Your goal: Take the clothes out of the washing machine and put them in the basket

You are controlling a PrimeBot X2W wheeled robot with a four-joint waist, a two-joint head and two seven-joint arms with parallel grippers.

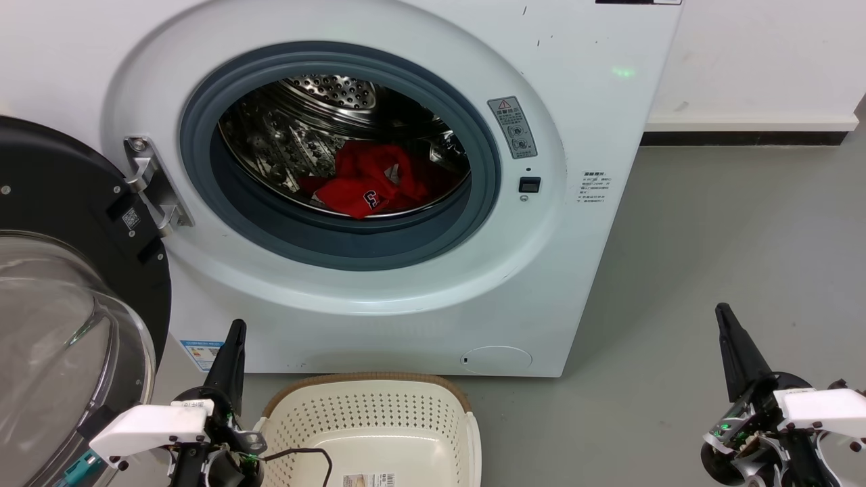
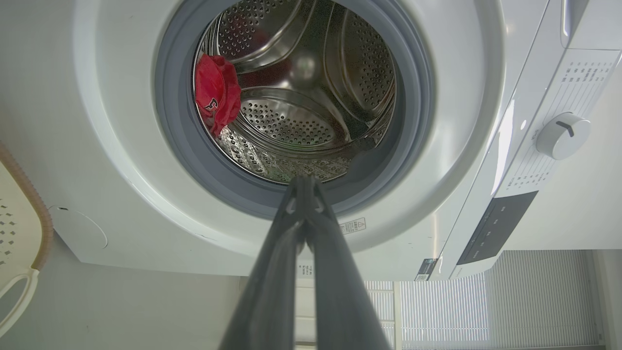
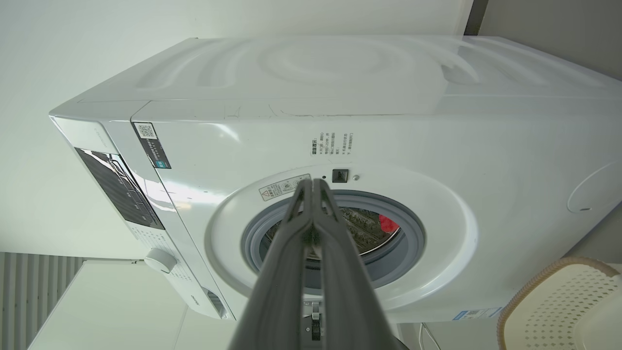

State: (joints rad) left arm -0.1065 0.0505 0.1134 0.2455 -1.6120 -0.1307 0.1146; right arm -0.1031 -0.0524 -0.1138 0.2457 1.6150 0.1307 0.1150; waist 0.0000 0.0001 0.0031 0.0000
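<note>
The white washing machine (image 1: 379, 297) stands with its door (image 1: 74, 284) swung open to the left. Red clothes (image 1: 369, 182) with a small number patch lie at the bottom of the steel drum; they also show in the left wrist view as clothes (image 2: 216, 92) and as a red scrap, clothes (image 3: 388, 223), in the right wrist view. The cream basket (image 1: 379, 412) sits on the floor before the machine. My left gripper (image 1: 235, 331) is shut and empty, low beside the basket's left. My right gripper (image 1: 722, 312) is shut and empty, far right over the floor.
The open door's clear bulging window (image 1: 61, 352) stands close to my left arm. Grey floor (image 1: 710, 257) stretches to the right of the machine, with a white wall and dark skirting (image 1: 744, 138) behind. A black cable (image 1: 308, 454) runs over the basket's rim.
</note>
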